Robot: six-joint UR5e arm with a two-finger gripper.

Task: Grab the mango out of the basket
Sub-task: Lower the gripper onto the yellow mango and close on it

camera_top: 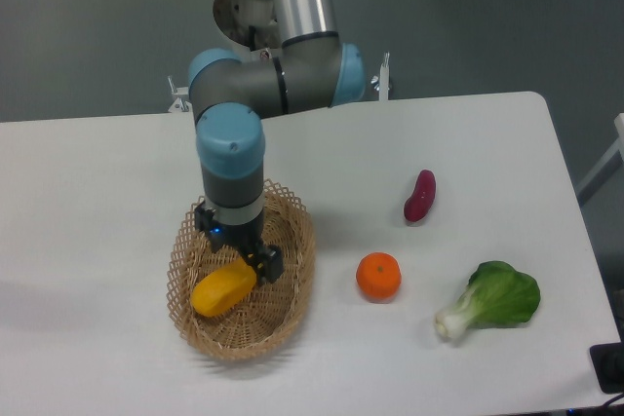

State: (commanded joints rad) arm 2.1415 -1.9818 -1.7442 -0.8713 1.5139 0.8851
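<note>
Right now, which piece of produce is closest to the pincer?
The mango, the yellow-orange one inside the basket; the pincer sits right over its upper end. The orange, purple vegetable and bok choy lie out on the table.

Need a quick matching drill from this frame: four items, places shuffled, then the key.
Items:
1. mango
2. orange
3. bok choy
4. purple vegetable

Places:
A. nearest the table's right edge
B. inside the basket, under the pincer
C. on the table between the basket and the bok choy
D. on the table, farther back than the orange

Pairs: 1-B, 2-C, 3-A, 4-D
</note>
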